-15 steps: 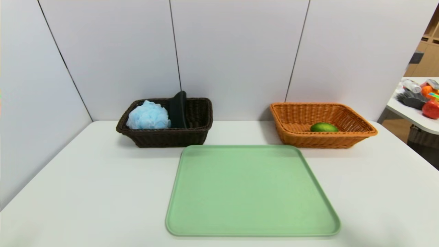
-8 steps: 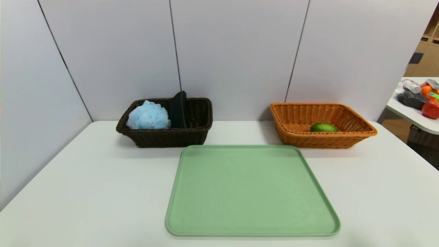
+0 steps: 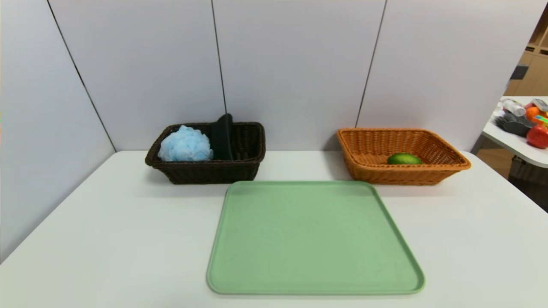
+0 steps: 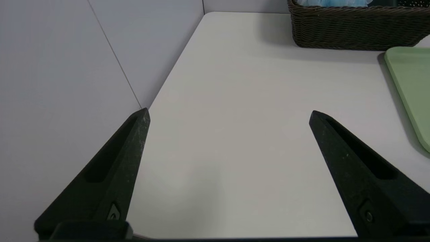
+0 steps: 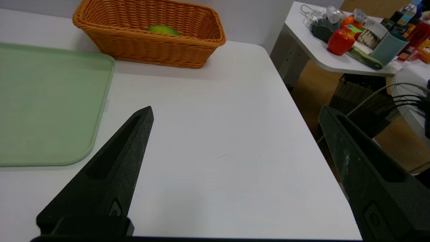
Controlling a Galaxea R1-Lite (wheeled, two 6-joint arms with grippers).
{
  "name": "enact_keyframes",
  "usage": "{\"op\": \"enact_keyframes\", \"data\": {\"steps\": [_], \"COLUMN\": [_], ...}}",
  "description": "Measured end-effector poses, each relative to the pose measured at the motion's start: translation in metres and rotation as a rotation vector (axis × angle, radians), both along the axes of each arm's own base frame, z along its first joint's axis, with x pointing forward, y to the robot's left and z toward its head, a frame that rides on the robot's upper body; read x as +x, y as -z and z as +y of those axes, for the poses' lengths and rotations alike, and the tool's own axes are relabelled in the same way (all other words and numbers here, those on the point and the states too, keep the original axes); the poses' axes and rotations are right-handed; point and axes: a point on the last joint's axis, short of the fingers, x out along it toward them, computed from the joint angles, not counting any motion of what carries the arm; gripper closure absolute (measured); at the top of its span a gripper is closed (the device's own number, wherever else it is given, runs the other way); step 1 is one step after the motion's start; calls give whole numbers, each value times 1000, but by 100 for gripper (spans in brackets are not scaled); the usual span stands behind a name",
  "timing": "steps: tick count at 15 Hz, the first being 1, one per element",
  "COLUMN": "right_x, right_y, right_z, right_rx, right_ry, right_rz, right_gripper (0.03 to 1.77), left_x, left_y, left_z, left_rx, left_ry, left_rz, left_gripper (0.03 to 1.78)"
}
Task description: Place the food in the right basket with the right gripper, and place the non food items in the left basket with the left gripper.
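Head view | lime (image 3: 404, 158): 1, glossy green, oval | left pincer (image 4: 229, 112), right pincer (image 5: 236, 107): spread

The bath pouf (image 3: 185, 144) and, to its right, the glasses case (image 3: 221, 139) sit in the left basket (image 3: 205, 173). The lime (image 3: 404, 158) lies in the right basket (image 3: 398, 175). Both baskets stand on the table (image 3: 107, 226), behind the tray (image 3: 314, 239).

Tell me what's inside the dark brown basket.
The dark brown basket holds a light-blue bath pouf and a long black case that rises above the rim. Whatever lies beneath the pouf is covered.
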Motion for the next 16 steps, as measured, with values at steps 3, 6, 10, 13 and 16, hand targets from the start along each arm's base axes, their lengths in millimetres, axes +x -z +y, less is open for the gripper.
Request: {"op": "enact_keyframes", "data": {"steps": [3,6,10,13,16], "right_x": [-13,-26,-23,-7,0], "right_y": [12,31,53,76,87], "right_z": [1,3,4,5,6], "right_rx": [3,2,3,-20,-33], "right_ry": [-22,-85,-140,-184,-226], "right_rz": [-61,-123,-218,-296,-373], "right_gripper": [10,10,10,10,10], "left_x": [-8,-15,-12,5,19], "left_y": [17,32,38,53,66], "left_z": [-1,-2,-3,-4,-5], "left_rx": [38,47,55,76,130], "left_ry": [34,70,115,127,154], "left_rz": [-24,-64,-143,-196,-302], "left_gripper": [12,12,12,12,12]}}
